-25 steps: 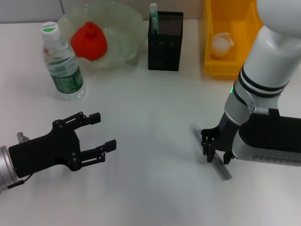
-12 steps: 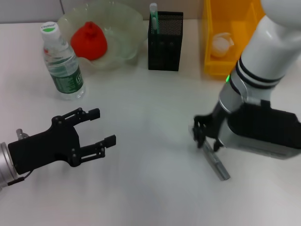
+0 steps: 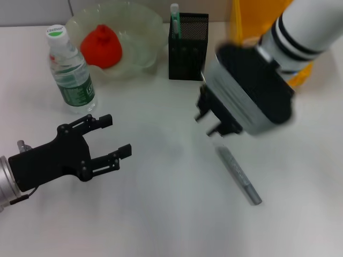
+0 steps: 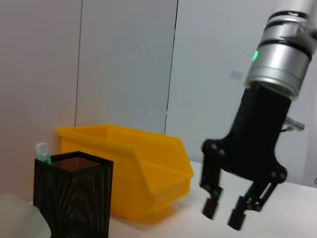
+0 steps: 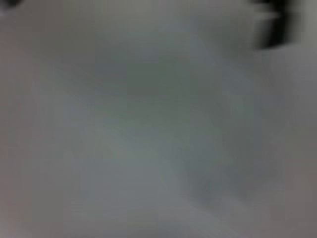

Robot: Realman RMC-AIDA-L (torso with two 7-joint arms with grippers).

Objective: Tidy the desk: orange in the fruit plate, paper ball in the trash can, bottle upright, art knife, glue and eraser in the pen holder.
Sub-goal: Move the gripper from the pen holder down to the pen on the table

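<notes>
The grey art knife (image 3: 239, 174) lies flat on the white desk, right of centre. My right gripper (image 3: 212, 122) hangs open and empty above the knife's far end; it also shows in the left wrist view (image 4: 223, 214). My left gripper (image 3: 117, 136) is open and empty, low at the left. The orange (image 3: 102, 46) sits in the clear fruit plate (image 3: 140, 32). The bottle (image 3: 70, 72) stands upright. The black mesh pen holder (image 3: 188, 47) holds a green-and-white glue stick (image 3: 174, 14). The eraser and the paper ball are out of view.
The yellow bin (image 3: 245, 21) stands at the back right, mostly hidden by my right arm; it also shows in the left wrist view (image 4: 143, 171) behind the pen holder (image 4: 73, 193). The right wrist view is a blur.
My right gripper has risen off the art knife and swung up and to the left, toward the pen holder. The knife stays on the desk. The left gripper has barely moved.
</notes>
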